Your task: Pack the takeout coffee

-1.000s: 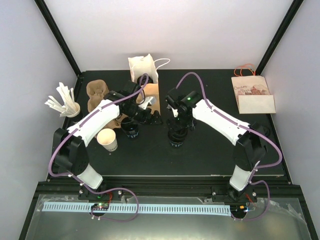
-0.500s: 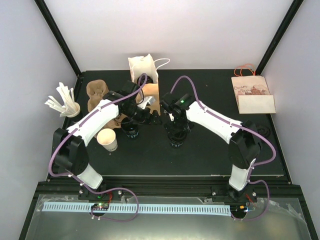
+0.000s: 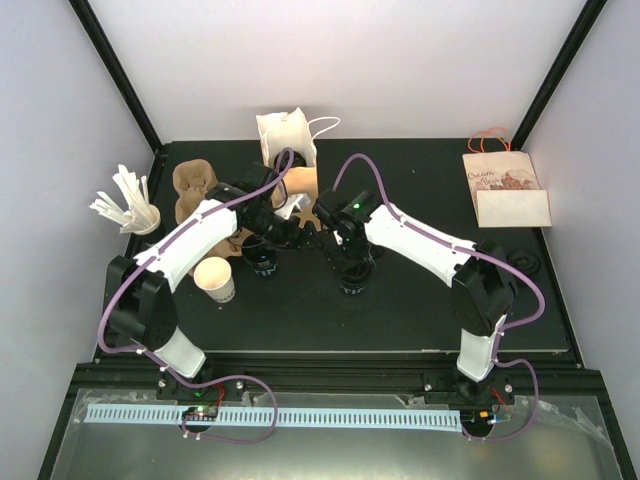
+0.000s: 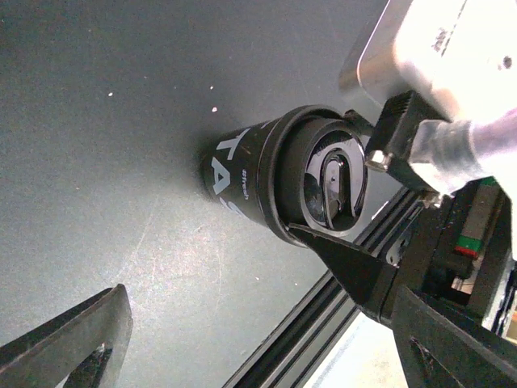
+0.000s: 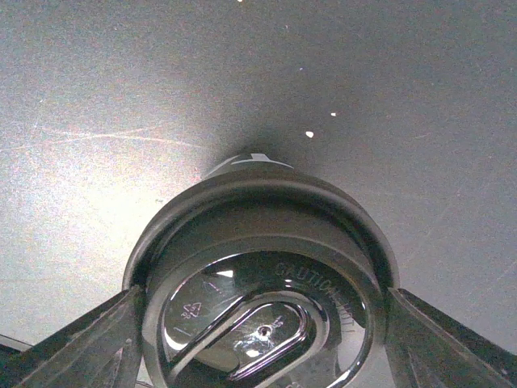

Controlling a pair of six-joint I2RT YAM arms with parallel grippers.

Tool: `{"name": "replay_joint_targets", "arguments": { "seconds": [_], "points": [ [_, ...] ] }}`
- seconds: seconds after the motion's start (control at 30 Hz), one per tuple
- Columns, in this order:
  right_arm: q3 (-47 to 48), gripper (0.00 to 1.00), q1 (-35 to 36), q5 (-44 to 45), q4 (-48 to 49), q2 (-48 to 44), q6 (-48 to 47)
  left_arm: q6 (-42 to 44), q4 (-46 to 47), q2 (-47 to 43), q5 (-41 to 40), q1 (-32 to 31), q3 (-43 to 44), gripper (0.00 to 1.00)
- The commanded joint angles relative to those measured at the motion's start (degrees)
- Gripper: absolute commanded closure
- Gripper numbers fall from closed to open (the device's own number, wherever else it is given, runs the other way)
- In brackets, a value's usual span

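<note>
A black lidded coffee cup [image 3: 352, 280] stands at the table's middle. My right gripper [image 3: 348, 262] is over it, and in the right wrist view its fingers [image 5: 105, 335] press both sides of the cup's lid [image 5: 258, 291]. My left gripper [image 3: 306, 237] is open and empty just left of that cup, which shows in the left wrist view [image 4: 275, 186] beyond my gripper [image 4: 234, 323]. A second black cup [image 3: 263, 263] and a white paper cup [image 3: 215, 280] stand further left. A brown pulp cup carrier [image 3: 193, 188] and a white handled bag [image 3: 284, 135] are at the back left.
A holder of white stirrers [image 3: 130, 205] stands at the far left edge. A flat brown cardboard piece [image 3: 304, 185] lies by the white bag. A printed brown paper bag [image 3: 505, 188] lies at the back right, and a loose black lid [image 3: 525, 262] is near the right arm.
The right arm has swung left and lowered over the black cup, with its fingers now against the lid. The left gripper has stayed where it was.
</note>
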Motion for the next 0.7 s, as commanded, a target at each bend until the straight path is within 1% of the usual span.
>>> {"name": "replay_joint_targets", "arguments": {
  "seconds": [0.0,0.2,0.47,0.5,0.67],
  "points": [
    [1.25,0.2,0.46,1.17,0.53,0.71,-0.56,0.45,0.98,-0.03,2.66,0.5,-1.06,0.1],
    [1.04,0.17,0.47,0.5,1.09,0.59,-0.82,-0.02,1.08,0.69,3.5,0.52,-1.26,0.12],
    [1.76,0.09,0.45,0.3,1.37,-1.78,-0.83,-0.13,1.12,1.61,4.73,0.5,-1.59,0.12],
    [2.01,0.08,0.47,0.08,1.38,-2.24,-0.85,-0.13,1.2,1.69,4.95,0.52,-1.65,0.14],
    [2.38,0.05,0.27,-3.83,2.68,-5.91,-0.17,-0.12,1.64,2.76,7.89,0.5,-1.83,0.31]
  ]
}}
